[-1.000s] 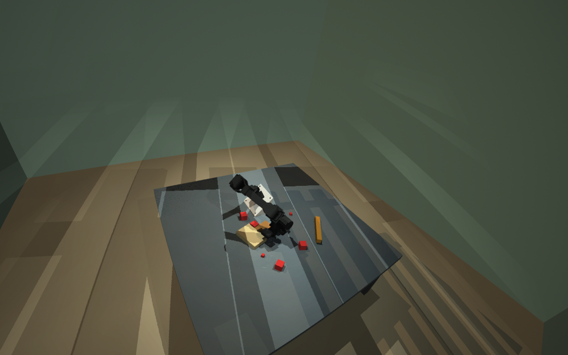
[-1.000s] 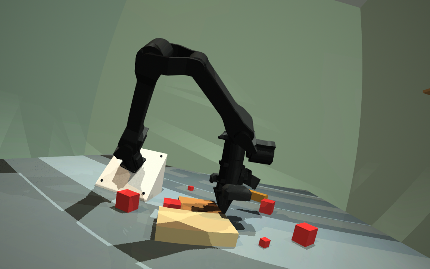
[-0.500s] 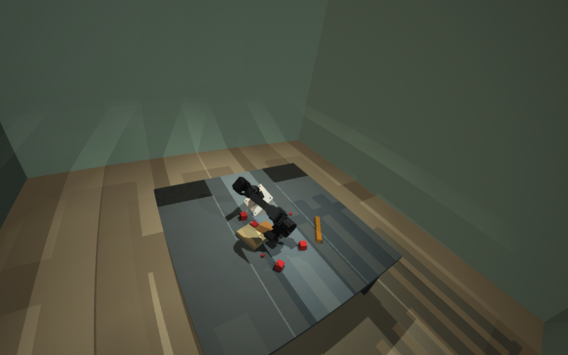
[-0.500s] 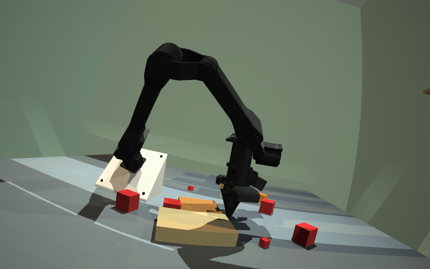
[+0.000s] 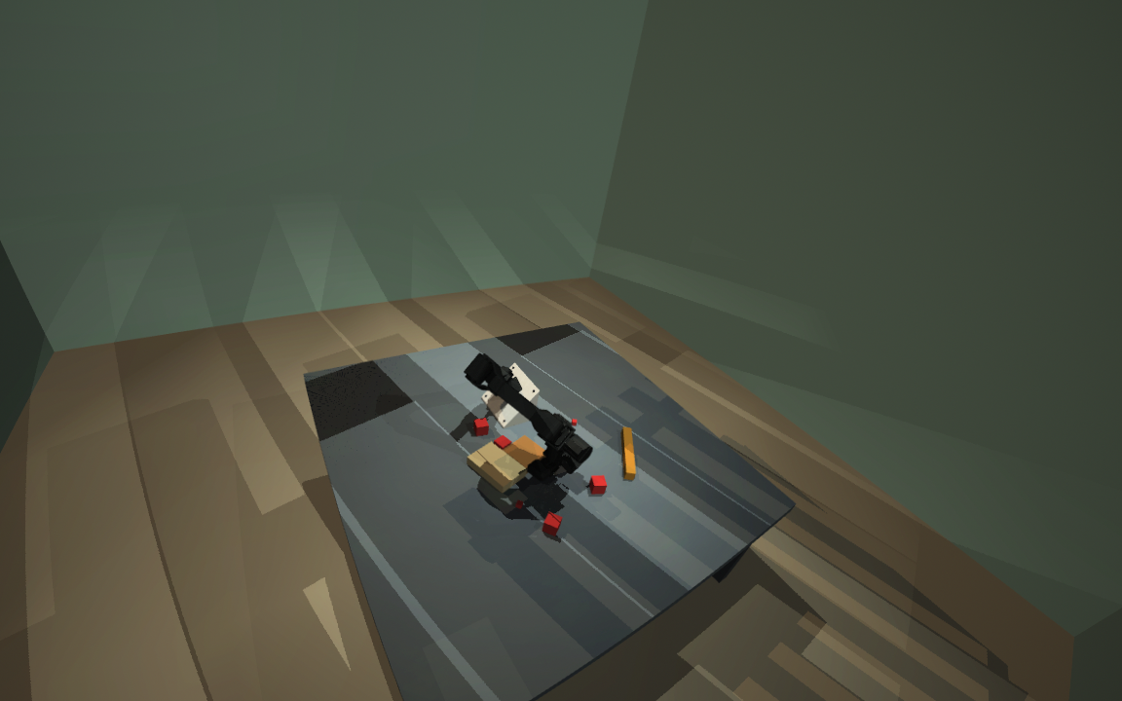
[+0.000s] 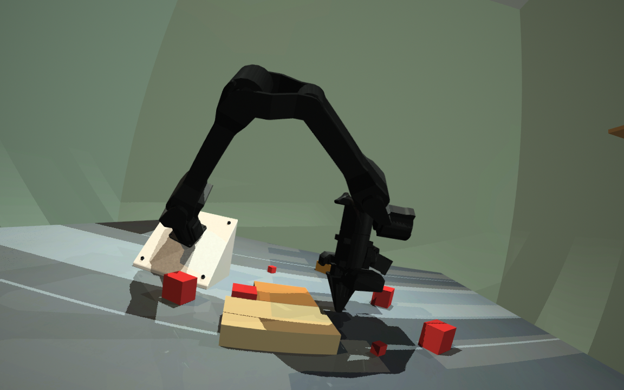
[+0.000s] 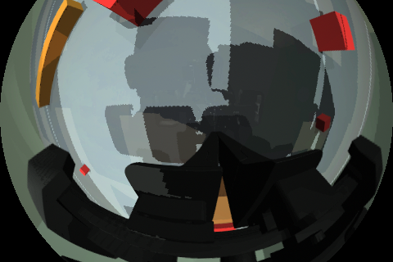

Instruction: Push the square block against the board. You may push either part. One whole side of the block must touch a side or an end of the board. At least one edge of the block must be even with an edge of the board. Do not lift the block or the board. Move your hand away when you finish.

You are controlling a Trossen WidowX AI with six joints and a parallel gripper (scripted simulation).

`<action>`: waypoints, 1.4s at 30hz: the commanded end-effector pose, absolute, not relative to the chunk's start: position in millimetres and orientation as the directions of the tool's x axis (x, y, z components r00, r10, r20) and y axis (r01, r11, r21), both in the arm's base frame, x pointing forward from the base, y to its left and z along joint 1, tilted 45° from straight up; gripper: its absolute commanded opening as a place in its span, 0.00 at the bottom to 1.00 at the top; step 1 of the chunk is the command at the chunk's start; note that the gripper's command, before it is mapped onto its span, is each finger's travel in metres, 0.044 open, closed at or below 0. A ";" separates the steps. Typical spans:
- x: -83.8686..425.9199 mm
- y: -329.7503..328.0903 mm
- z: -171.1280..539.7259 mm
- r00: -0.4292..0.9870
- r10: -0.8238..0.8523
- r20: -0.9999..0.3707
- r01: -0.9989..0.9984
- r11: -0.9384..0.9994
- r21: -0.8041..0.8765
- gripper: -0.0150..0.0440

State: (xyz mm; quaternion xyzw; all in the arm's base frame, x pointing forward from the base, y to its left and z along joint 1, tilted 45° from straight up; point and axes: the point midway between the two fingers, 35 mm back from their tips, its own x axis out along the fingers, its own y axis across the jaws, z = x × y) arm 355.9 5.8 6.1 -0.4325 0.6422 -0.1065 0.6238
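Closed pincer points down beside the pale block

From the outside view, the black pincer [image 5: 544,470] [image 6: 339,309] [image 7: 215,136] is shut, its fingers tapering to a point. Just left of it lies a flat, smooth orange piece [image 5: 528,450] [image 6: 287,293] [image 7: 223,210]; nearer me, also left, is the squarish, straight-sided pale block [image 5: 500,463] [image 6: 280,339], wood-coloured. I can't tell whether their sides meet fully. Right of the pincer sit a small red cube [image 5: 519,503] [image 6: 378,348] [image 7: 323,123] and a larger red cube [image 5: 552,524] [image 6: 437,337] [image 7: 332,33]. Beyond it lies a long orange bar [image 5: 627,453] [image 6: 323,266] [image 7: 55,53].
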 end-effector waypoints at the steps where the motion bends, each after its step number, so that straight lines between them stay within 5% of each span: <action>1: 355.6 8.0 8.2 0.153 -0.688 -0.709 -0.422 0.604 -0.676 0.25; 11: 346.6 44.9 46.2 0.156 -0.686 -0.711 -0.416 0.607 -0.677 0.25; 20: 365.1 -29.3 122.3 0.159 -0.690 -0.707 -0.409 0.606 -0.683 0.25; 42: 368.4 -69.8 85.3 0.158 -0.691 -0.706 -0.409 0.605 -0.684 0.25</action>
